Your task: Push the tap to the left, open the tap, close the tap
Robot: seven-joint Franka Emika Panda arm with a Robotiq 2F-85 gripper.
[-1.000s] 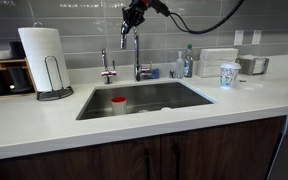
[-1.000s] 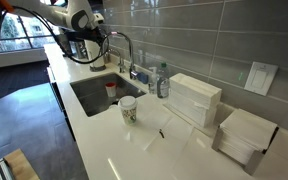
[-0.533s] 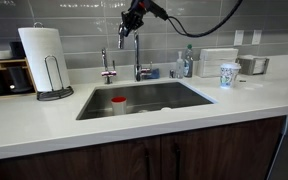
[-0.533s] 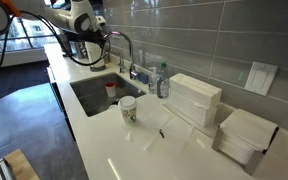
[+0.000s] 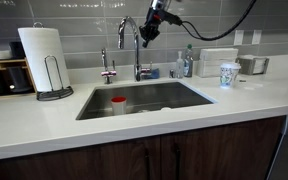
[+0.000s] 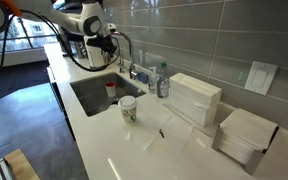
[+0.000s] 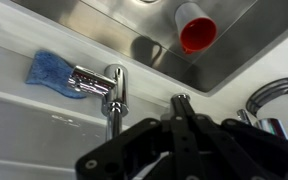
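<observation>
The tap [image 5: 137,48] is a tall chrome gooseneck behind the sink, with its arched spout pointing left in this exterior view. It also shows in the other exterior view [image 6: 127,48]. My gripper [image 5: 145,33] hangs beside the top of the arch, just right of it and apart from it, and it also shows here [image 6: 111,44]. In the wrist view the fingers [image 7: 181,103] are pressed together with nothing between them. The tap's chrome base and side lever [image 7: 108,88] lie below and to the left of the fingertips.
A steel sink [image 5: 189,97] holds a red cup [image 5: 118,103] [image 7: 197,31]. A short dispenser tap [image 5: 106,68] stands left of the tap. A blue cloth [image 7: 48,70], bottles [image 5: 184,64], a paper cup [image 5: 229,74], a paper towel roll [image 5: 42,60] and white boxes [image 6: 194,100] sit on the counter.
My gripper has moved right, off the top of the spout's arch, to the tap's right side. The arch now shows uncovered, pointing left.
</observation>
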